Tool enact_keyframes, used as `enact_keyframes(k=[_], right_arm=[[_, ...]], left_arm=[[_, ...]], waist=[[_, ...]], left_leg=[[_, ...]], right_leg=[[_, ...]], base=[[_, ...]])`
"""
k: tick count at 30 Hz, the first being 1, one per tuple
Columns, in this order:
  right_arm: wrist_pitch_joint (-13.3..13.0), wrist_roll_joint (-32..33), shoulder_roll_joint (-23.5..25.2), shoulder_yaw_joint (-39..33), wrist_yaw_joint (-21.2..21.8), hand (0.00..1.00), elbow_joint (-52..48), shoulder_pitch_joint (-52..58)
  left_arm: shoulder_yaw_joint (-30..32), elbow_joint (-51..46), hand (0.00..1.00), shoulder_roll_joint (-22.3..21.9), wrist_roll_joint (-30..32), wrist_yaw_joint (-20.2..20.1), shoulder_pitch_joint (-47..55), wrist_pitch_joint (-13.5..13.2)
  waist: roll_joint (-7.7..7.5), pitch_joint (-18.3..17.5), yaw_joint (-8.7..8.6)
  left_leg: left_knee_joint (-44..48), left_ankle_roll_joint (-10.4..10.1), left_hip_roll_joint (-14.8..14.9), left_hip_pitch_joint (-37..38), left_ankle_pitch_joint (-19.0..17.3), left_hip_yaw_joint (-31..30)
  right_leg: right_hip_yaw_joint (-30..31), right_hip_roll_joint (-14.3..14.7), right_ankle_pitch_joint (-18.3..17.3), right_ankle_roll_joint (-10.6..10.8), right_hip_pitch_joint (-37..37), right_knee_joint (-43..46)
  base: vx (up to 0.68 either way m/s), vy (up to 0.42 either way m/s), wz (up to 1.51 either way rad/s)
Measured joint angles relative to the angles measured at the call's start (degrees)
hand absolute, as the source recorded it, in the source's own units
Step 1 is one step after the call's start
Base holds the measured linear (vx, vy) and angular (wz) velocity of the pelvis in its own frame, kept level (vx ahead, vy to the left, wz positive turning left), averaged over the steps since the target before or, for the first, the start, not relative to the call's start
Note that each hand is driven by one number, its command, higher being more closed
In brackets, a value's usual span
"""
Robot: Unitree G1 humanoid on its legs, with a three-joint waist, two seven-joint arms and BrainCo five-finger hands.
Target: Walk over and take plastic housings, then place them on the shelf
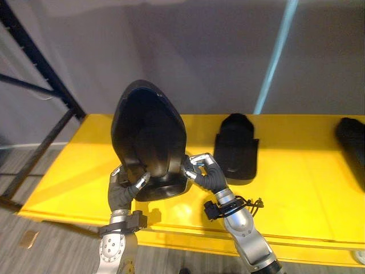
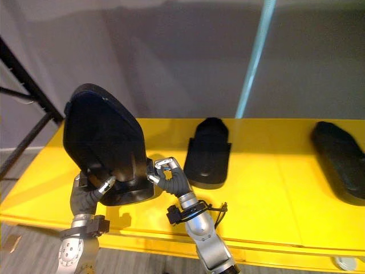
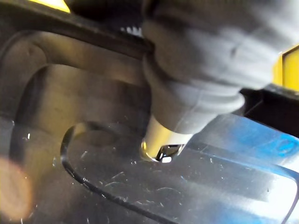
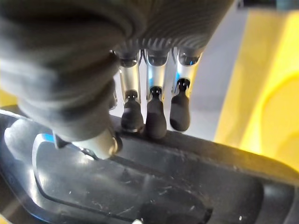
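Note:
A large black plastic housing (image 1: 149, 137) is tilted up on its lower end above the yellow table (image 1: 296, 194), hollow side toward me. My left hand (image 1: 126, 187) grips its lower left rim, thumb pressed on the inner face (image 3: 163, 140). On the lower right rim my right hand (image 1: 202, 171) is clamped, fingers (image 4: 156, 116) curled over the edge and thumb inside. A second black housing (image 1: 235, 147) lies flat on the table to the right. A third housing (image 2: 339, 160) lies at the far right.
A black shelf frame (image 1: 40, 74) slants down at the left, beside the table's left end. A grey wall with a pale blue vertical stripe (image 1: 276, 54) stands behind the table. Grey plank floor (image 1: 34, 245) lies below the table's front edge.

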Motion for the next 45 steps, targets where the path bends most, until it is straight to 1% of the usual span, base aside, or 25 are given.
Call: enact_keyframes(k=[1,2,4,6,8,9,10,12,15,17,18,20,21,23,25,27,28,30,31,33,34,36,39,43,45], right_arm=[[0.0,0.4,0.0,-0.2,0.0,0.0,0.0,0.3],[0.0,0.8,0.1,-0.2,0.0,0.0,0.0,0.5],[0.1,0.8,1.2,-0.3,0.0,0.0,-0.4,1.3],[0.4,0.8,2.3,-0.3,0.0,0.0,-0.3,2.0],[0.5,0.8,3.0,-0.8,-0.1,0.0,-0.4,2.0],[0.5,0.9,3.8,-3.6,-0.6,0.0,-0.6,2.0],[0.7,0.9,3.9,-5.1,-1.1,0.0,-1.0,2.0],[1.1,0.9,3.2,-9.9,-2.3,0.0,-2.2,2.4],[1.8,1.0,1.8,-12.1,-2.7,0.0,-3.7,5.0],[2.1,2.3,0.6,-12.8,-2.7,0.0,-7.5,7.8],[2.1,2.6,0.3,-13.3,-2.7,0.0,-8.6,8.3],[2.0,4.4,-0.3,-16.2,-2.7,0.0,-11.9,9.0],[2.0,5.0,-0.5,-17.2,-2.7,0.0,-12.7,9.3],[1.6,6.8,-1.1,-21.6,-2.9,0.0,-15.5,11.3],[1.5,7.7,-2.0,-23.4,-3.1,0.0,-15.8,12.6],[1.4,8.4,-2.4,-25.1,-3.4,0.0,-15.8,15.5],[1.4,8.4,-2.4,-25.1,-3.4,0.0,-15.8,15.7],[1.3,8.5,-2.3,-25.4,-3.4,0.0,-15.9,17.6],[1.3,8.6,-2.3,-25.4,-3.4,0.0,-15.9,17.9],[0.9,8.8,-2.1,-25.0,-3.4,0.0,-15.9,19.1],[0.8,8.8,-2.0,-24.9,-3.3,0.0,-16.0,19.5],[0.3,9.8,-1.4,-24.7,-2.6,0.0,-16.1,20.3],[-0.6,11.0,-1.2,-24.3,-1.8,0.0,-16.8,20.6],[-2.0,12.2,-1.1,-23.2,-0.4,0.0,-17.7,20.7],[-2.3,12.2,-1.1,-23.1,0.1,0.0,-17.7,21.0]], left_arm=[[0.1,0.2,1.0,0.1,0.0,0.0,0.0,0.0],[0.2,0.5,1.0,0.4,0.0,-0.1,0.1,0.0],[1.0,1.7,1.0,2.4,0.0,-0.5,-0.4,0.4],[1.5,2.3,1.0,4.9,-0.5,-0.6,-0.7,0.4],[5.4,2.6,1.0,5.0,-2.2,-0.3,-0.7,0.4],[8.5,3.7,1.0,5.2,-2.7,-0.1,-0.6,0.3],[9.5,4.3,1.0,5.6,-3.3,0.0,-0.4,0.3],[13.6,7.5,1.0,7.0,-5.0,1.1,1.0,0.4],[15.1,11.1,1.0,8.6,-5.8,1.3,1.1,0.5],[16.9,14.4,1.0,12.1,-7.3,1.1,-0.5,0.8],[17.1,15.8,1.0,13.3,-7.7,1.2,-1.4,0.9],[18.6,21.8,1.0,17.9,-9.1,1.1,-4.7,1.7],[19.0,23.3,1.0,18.9,-9.2,1.1,-5.3,2.0],[19.4,28.8,1.0,23.0,-10.1,0.7,-7.8,2.7],[19.5,33.0,1.0,26.2,-10.1,0.4,-9.2,3.3],[19.5,41.8,1.0,31.4,-10.0,-0.6,-12.6,4.9],[19.5,42.7,1.0,32.0,-10.0,-0.6,-13.0,5.0],[19.4,48.9,1.0,35.3,-9.8,-1.7,-16.7,6.3],[19.2,49.5,1.0,35.7,-9.8,-1.8,-17.2,6.5],[18.7,53.0,1.0,40.1,-5.4,-3.2,-20.9,7.7],[18.4,53.5,1.0,41.2,-3.8,-3.5,-21.7,7.8],[16.4,54.1,1.0,46.0,2.7,-4.6,-24.2,7.8],[13.8,55.5,1.0,51.4,9.9,-5.6,-28.7,7.8],[11.4,56.5,1.0,54.9,14.8,-6.3,-33.1,7.6],[9.2,57.3,1.0,56.2,16.2,-7.0,-35.0,6.9]], waist=[[0.83,0.0,0.03],[1.51,-0.2,0.2],[0.62,-0.3,-0.51],[0.38,-0.2,-0.48],[0.27,-0.3,-0.5],[0.26,-0.4,-0.69],[0.24,-0.4,-0.69],[0.1,-0.9,-1.38],[0.14,-1.0,-1.75],[0.07,-1.3,-2.86],[0.04,-1.4,-2.89],[0.02,-1.4,-3.27],[0.01,-1.3,-3.37],[-0.15,-1.4,-3.46],[-0.29,-1.3,-3.9],[-0.66,-1.0,-4.61],[-0.72,-0.9,-4.69],[-1.17,0.5,-5.09],[-1.19,0.6,-5.1],[-1.46,2.2,-5.16],[-1.46,2.4,-5.12],[-1.42,3.7,-5.0],[-1.42,5.1,-4.71],[-1.32,6.4,-4.7],[-1.29,7.0,-4.71]], left_leg=[[-1.2,-1.0,2.9,1.2,0.7,-0.1],[-3.8,-3.6,4.3,3.1,0.2,-1.6],[-4.8,-2.7,2.0,3.6,0.9,-1.4],[-6.0,-2.0,-0.5,5.7,1.0,-0.3],[-7.0,-0.9,-1.9,7.5,0.8,1.3],[-7.8,-0.6,-2.2,8.0,0.9,2.4],[-8.3,-0.4,-2.3,8.3,1.0,2.8],[-10.3,0.5,-2.7,8.8,1.7,4.6],[-12.2,0.3,-2.4,9.6,2.5,6.0],[-14.0,0.0,-1.9,9.6,3.5,6.3],[-14.4,-0.1,-1.7,9.5,3.9,6.5],[-15.0,-0.4,-1.0,9.3,4.3,7.4],[-15.0,-0.4,-0.9,9.2,4.3,7.5],[-15.0,-0.5,-0.5,8.4,4.4,8.2],[-15.0,-0.6,-0.2,7.8,4.5,8.8],[-15.0,-0.9,0.3,6.7,4.6,9.2],[-15.0,-0.9,0.3,6.6,4.7,9.3],[-14.9,-1.0,0.7,6.0,4.7,10.0],[-14.8,-1.0,0.8,5.9,4.7,10.1],[-14.5,-1.0,1.0,5.0,4.8,10.6],[-14.4,-1.0,1.1,4.7,4.8,10.7],[-14.4,-1.1,1.4,4.5,4.8,10.9],[-14.3,-1.1,1.5,4.4,4.8,11.7],[-14.3,-1.1,1.7,3.7,4.8,12.3],[-14.3,-1.1,1.8,3.5,4.8,12.3]], right_leg=[[-0.3,0.5,0.1,0.1,0.6,-0.1],[0.2,0.8,0.4,0.7,0.8,-0.1],[0.2,-1.2,1.9,2.1,1.1,-0.7],[0.5,-3.3,3.0,3.4,2.8,-2.0],[2.0,-4.6,3.9,4.1,3.4,-2.7],[2.3,-4.8,4.3,4.1,3.2,-3.2],[2.6,-4.9,4.5,4.3,3.0,-3.4],[4.3,-4.8,5.1,5.2,2.2,-4.8],[5.4,-4.2,5.7,5.6,1.7,-5.8],[5.6,-3.2,6.2,5.1,0.9,-6.5],[6.1,-3.0,6.3,5.0,0.6,-6.6],[6.9,-2.2,6.7,4.7,-0.5,-6.8],[7.1,-2.1,6.7,4.7,-0.6,-6.8],[8.2,-1.6,6.7,4.6,-2.0,-6.8],[8.5,-1.3,6.9,4.4,-2.9,-6.8],[9.4,-0.7,7.0,4.2,-4.4,-6.8],[9.4,-0.6,7.0,4.2,-4.5,-6.8],[10.2,-0.2,7.3,3.9,-5.5,-6.8],[10.2,-0.2,7.3,3.8,-5.7,-6.8],[11.1,0.1,7.4,3.7,-6.9,-6.8],[11.1,0.2,7.4,3.7,-7.2,-6.8],[11.4,0.5,7.4,3.7,-7.5,-6.8],[12.0,0.8,7.4,3.7,-8.1,-6.8],[12.7,1.1,7.4,3.7,-9.3,-6.8],[12.8,1.2,7.4,3.7,-9.5,-6.8]], base=[[0.07,0.122,0.0],[0.06,0.241,-0.01],[0.03,0.24,0.05],[0.04,0.258,-0.03],[0.01,0.165,-0.32],[-0.01,0.124,-0.39],[-0.02,0.08,-0.39],[-0.03,0.041,-0.36],[-0.01,-0.007,-0.28],[0.0,-0.047,-0.1],[-0.01,-0.045,-0.19],[-0.02,-0.042,-0.22],[-0.02,-0.04,-0.17],[-0.02,-0.037,-0.17],[-0.02,-0.025,-0.14],[-0.02,-0.027,-0.15],[-0.02,-0.022,-0.15],[-0.03,-0.019,-0.16],[-0.04,-0.016,-0.15],[-0.03,-0.011,-0.13],[-0.02,-0.013,-0.09],[-0.01,-0.016,-0.06],[0.0,-0.011,-0.11],[0.01,-0.012,-0.11],[0.02,-0.017,-0.04]])
